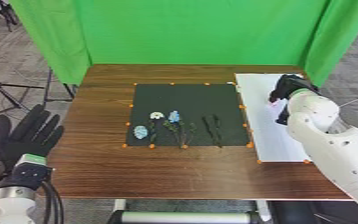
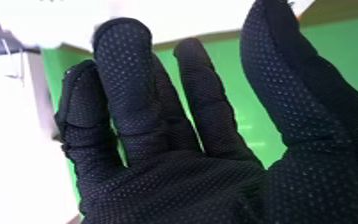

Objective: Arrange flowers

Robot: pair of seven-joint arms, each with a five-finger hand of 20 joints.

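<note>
The right hand is over the far part of the white board, and in the right wrist view its fingers are nearly straight, with the thumb standing well apart from them; I see nothing clamped between. Just beside this hand, on the side toward the mat, there is a small pink spot; it may be a bloom, but it is too small to tell. From the right hand, the other flowers lie across to the robot's left and closer to the robot, all on the mat. Nearest to it among them are the dark stems, their long axis running roughly away from the robot. Farther from the hand come the blue flower and then the white flower, with heads at the far end and thin stems toward the robot. The pale blue bloom lies farthest from the right hand, and the left hand, spread out beyond the table's left edge, is nearer to it. I would judge that the arranging is at an early stage or between two picks. If the dark stems are next, the right arm is the better placed one: its hand should come across and back toward the robot, then close across the thin stems, taking care not to drag both together.
</note>
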